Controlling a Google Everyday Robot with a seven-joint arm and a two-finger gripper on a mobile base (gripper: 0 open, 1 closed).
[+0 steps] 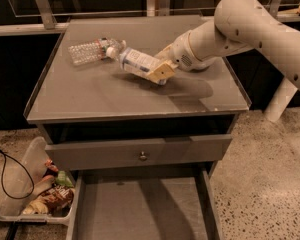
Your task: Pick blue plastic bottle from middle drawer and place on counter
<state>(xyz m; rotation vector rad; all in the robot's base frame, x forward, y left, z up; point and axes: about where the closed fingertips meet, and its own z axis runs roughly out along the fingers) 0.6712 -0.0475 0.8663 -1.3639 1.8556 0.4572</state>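
Note:
The blue plastic bottle (135, 61) lies tilted in my gripper (157, 70), its white cap pointing left, just above the counter (90, 91). My gripper is shut on the bottle's lower end, over the middle of the counter. The white arm reaches in from the upper right. The middle drawer (142, 209) stands pulled out at the bottom of the view, its grey floor bare.
A clear ribbed water bottle (92, 51) lies on its side on the counter's back left, its cap close to the blue bottle's cap. A closed drawer front with a small knob (143, 156) sits above the open drawer. A clear bin of snack packets (40, 191) stands on the floor at the left, with a black cable beside it.

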